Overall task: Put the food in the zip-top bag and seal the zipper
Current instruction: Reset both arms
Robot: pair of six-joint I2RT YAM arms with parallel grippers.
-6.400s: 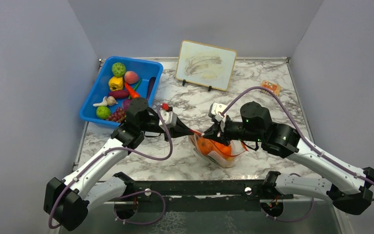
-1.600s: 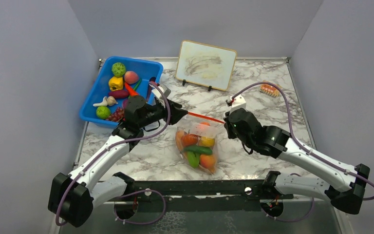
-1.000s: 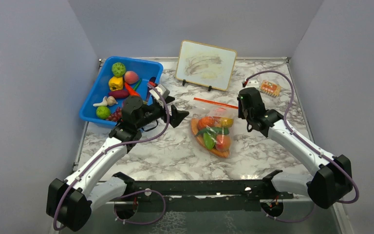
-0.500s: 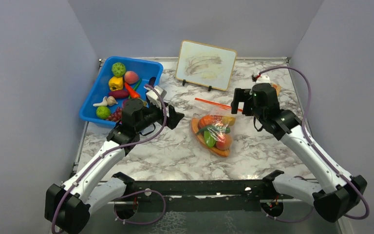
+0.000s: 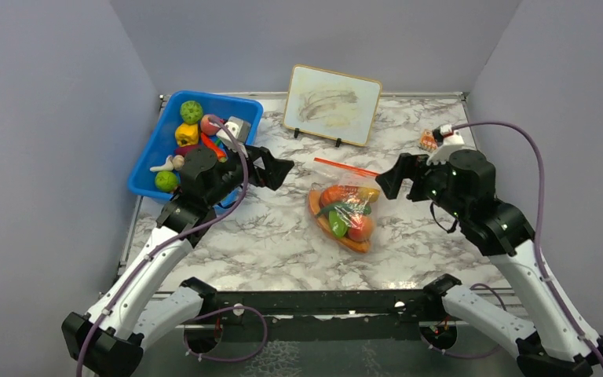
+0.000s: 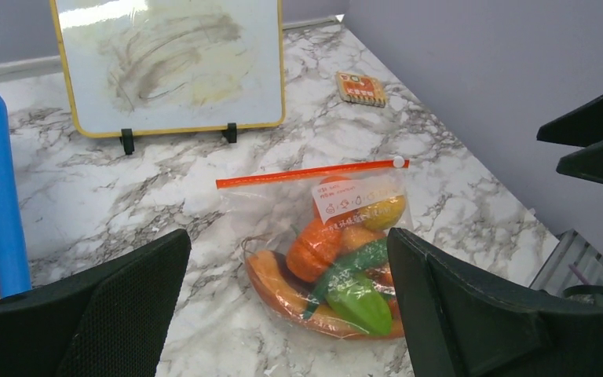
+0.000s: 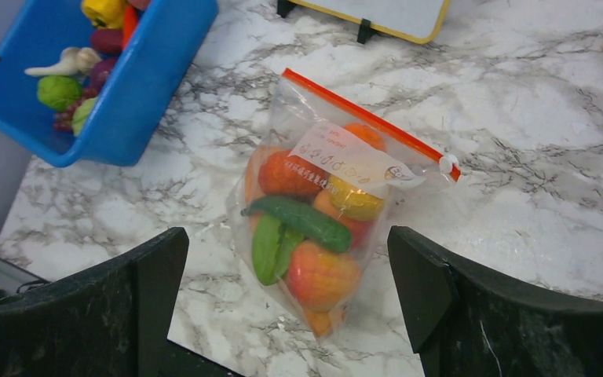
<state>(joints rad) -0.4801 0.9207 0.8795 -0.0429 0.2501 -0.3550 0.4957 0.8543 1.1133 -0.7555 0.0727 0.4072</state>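
The zip-top bag (image 5: pixel 345 214) lies flat on the marble table, filled with food (image 7: pixel 320 275): oranges, a peach and green peppers. Its orange-red zipper (image 5: pixel 345 166) runs straight along the far edge. The white slider (image 7: pixel 444 163) sits at the zipper's right end, and the mouth looks closed. My left gripper (image 5: pixel 281 169) hovers open to the left of the bag, touching nothing. My right gripper (image 5: pixel 390 177) hovers open to the bag's right, also empty. In both wrist views the bag (image 6: pixel 338 243) (image 7: pixel 314 220) lies below and between the spread fingers.
A blue bin (image 5: pixel 148 153) with more toy fruits and vegetables stands at the back left, partly behind my left arm. A small whiteboard (image 5: pixel 334 94) on feet stands at the back centre. A small orange card (image 5: pixel 428 140) lies at the back right.
My right gripper has opened, let go of the zipper's end and drawn back to the right. My left gripper has pulled back toward the bin. The bag lies still.
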